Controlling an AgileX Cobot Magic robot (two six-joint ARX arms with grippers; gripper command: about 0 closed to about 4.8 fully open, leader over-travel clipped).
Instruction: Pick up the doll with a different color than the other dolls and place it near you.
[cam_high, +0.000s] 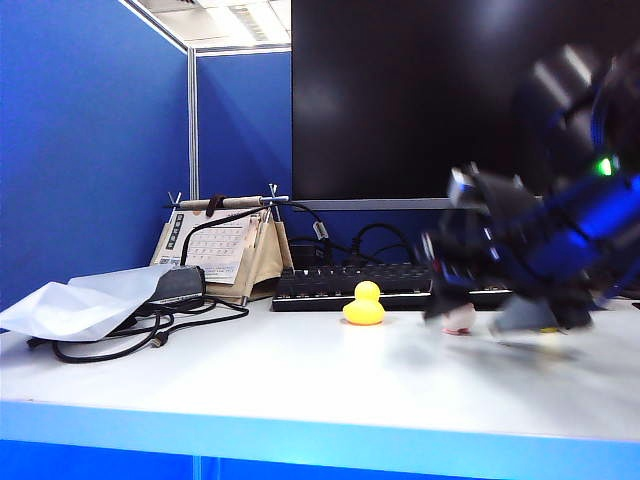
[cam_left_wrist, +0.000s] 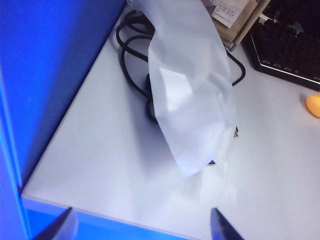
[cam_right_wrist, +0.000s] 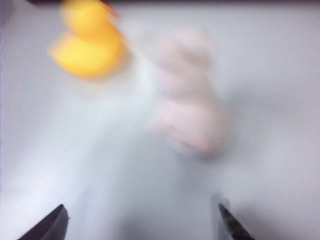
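The pale pink-white doll (cam_right_wrist: 187, 107) stands on the white table, blurred, with the yellow duck (cam_right_wrist: 87, 47) beside it. My right gripper (cam_right_wrist: 142, 226) is open and hovers just short of the pink doll, which lies ahead of the gap between its fingers and untouched. In the exterior view the right gripper (cam_high: 480, 315) is a motion-blurred mass low over the table at the right. The pink doll (cam_high: 459, 320) peeks out beneath it, and the duck (cam_high: 364, 303) sits to its left. My left gripper (cam_left_wrist: 141, 227) is open and empty over the table's near left corner.
A black keyboard (cam_high: 345, 285) and a dark monitor (cam_high: 420, 100) stand behind the dolls. A white plastic bag (cam_left_wrist: 192, 90) lies over black cables (cam_high: 150, 325) at the left, next to a desk calendar (cam_high: 220, 250). Blue partition walls (cam_high: 90, 150) close off the left side.
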